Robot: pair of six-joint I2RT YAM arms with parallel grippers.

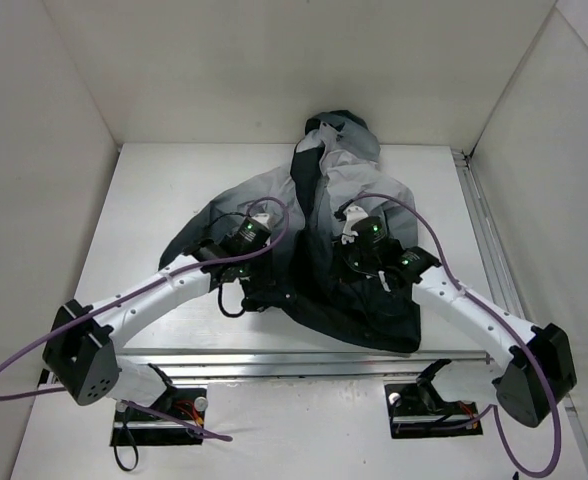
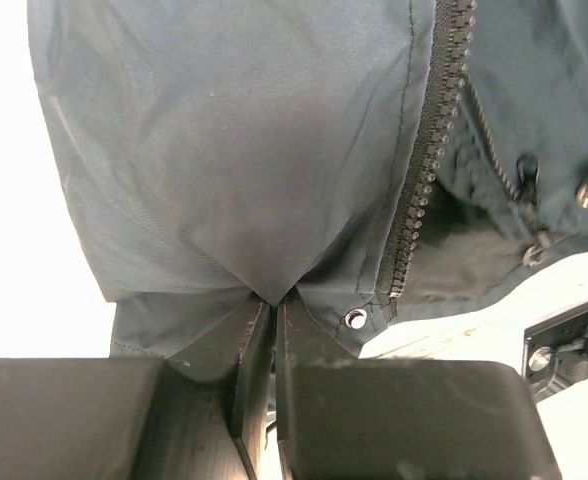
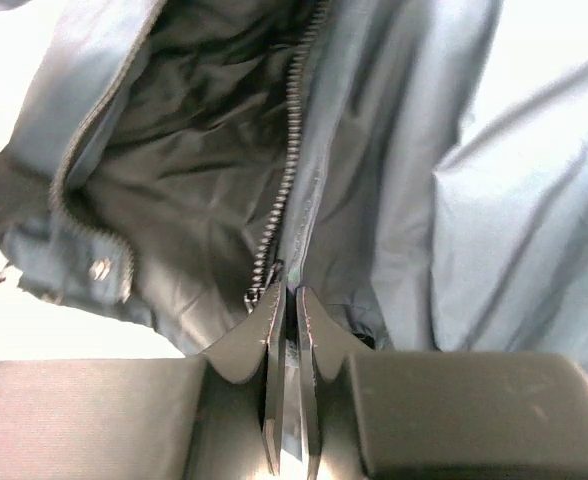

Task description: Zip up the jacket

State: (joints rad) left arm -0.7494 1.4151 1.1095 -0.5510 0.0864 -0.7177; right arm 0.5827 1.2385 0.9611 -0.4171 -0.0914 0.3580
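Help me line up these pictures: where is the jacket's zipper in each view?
Top external: zipper down the jacket front, mid-picture; teeth too small to see.
Left wrist: zipper teeth slant down the right side.
Right wrist: zipper teeth run down the centre to the right gripper.
Shared landmark: the jacket's dark hem.

The left gripper (image 2: 272,300) is closed, the jacket (image 2: 224,150) pinched between its fingertips. The right gripper (image 3: 289,292) is likewise clamped on cloth at its tips.
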